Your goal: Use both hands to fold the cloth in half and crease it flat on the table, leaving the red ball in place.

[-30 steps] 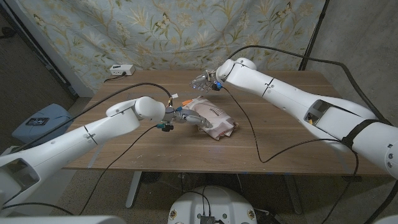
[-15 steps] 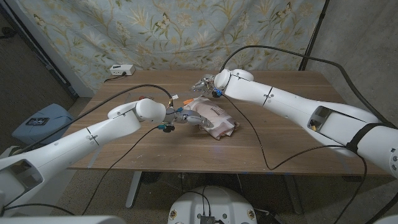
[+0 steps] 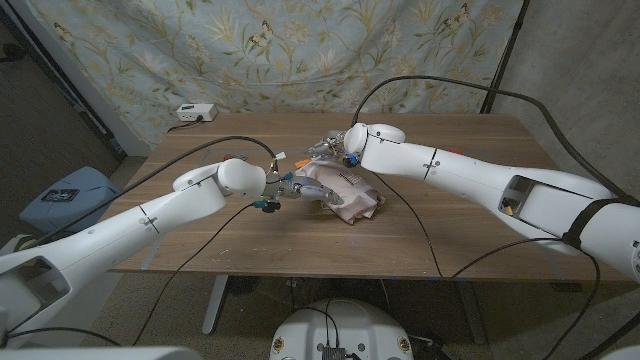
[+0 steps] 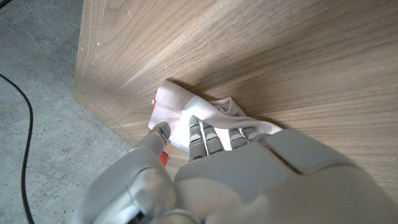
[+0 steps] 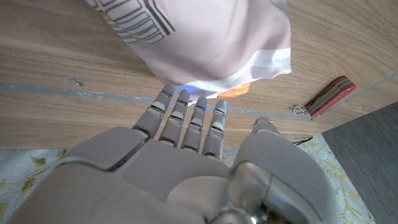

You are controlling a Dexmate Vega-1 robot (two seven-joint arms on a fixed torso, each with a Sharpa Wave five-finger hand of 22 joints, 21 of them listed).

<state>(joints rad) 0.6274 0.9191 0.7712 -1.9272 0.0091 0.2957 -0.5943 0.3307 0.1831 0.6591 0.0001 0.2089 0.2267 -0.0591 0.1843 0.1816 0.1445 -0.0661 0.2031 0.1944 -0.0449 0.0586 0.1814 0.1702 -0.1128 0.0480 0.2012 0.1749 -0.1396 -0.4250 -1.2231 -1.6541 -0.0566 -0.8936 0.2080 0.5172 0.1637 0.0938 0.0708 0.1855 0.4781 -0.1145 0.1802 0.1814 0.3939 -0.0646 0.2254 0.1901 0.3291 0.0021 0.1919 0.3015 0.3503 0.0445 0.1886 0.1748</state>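
Sitting on wood table [image 3: 200, 235]: cloth [image 3: 345, 195] | floral backdrop [image 3: 200, 50] | left hand [image 3: 300, 187] holding cloth | right hand [image 3: 330, 145] spread

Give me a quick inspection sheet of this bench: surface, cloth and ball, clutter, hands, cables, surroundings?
Surface: wooden table, bare wood at the front.
Job's things: cloth bunched mid-table; red ball not made out.
Clutter: red pocket knife and an orange item by the cloth's edge.
Hands: left hand rests on the cloth; right hand reaches its far edge, fingers extended.
Cables: black cable across the table.
Surroundings: floral backdrop; white box at the far left corner.
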